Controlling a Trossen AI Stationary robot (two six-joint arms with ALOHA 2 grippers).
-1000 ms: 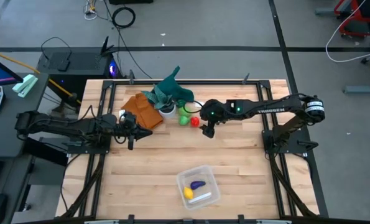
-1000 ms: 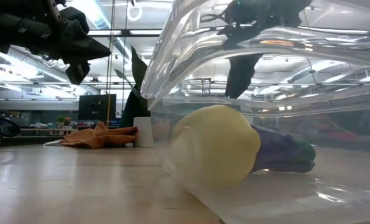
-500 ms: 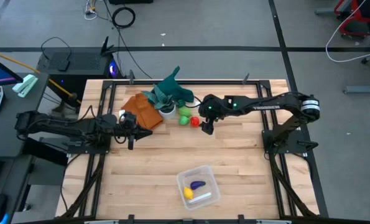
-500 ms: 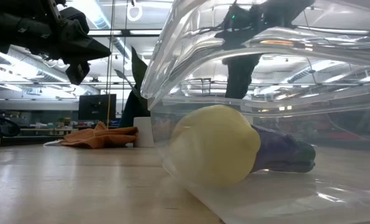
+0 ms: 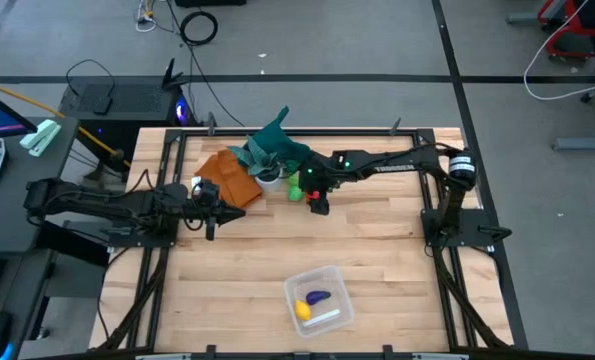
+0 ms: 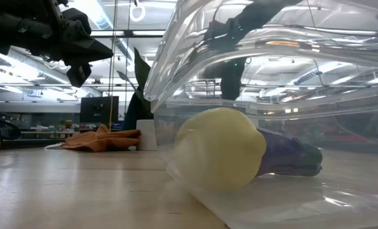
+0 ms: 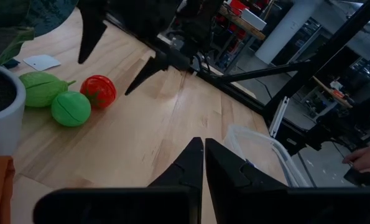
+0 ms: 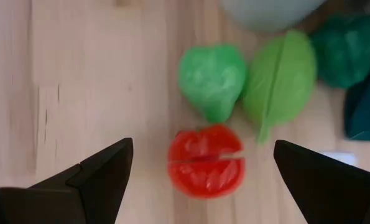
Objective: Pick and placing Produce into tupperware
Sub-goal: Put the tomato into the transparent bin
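With the yellow piece (image 5: 302,309) and purple piece (image 5: 318,297) already in the tupperware (image 5: 339,283), three remain beside the white pot (image 5: 269,180): the right tool (image 5: 319,204), fingers spread wide, hangs over the red piece (image 8: 206,160) and two green pieces (image 8: 212,79), while the left tool (image 5: 212,208) waits pinched together.

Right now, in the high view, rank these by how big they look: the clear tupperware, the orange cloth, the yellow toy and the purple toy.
1. Orange cloth and tupperware: they look about alike, so I won't rank one over the other.
2. Yellow toy and purple toy, both inside the tupperware: far smaller, and too close to separate.
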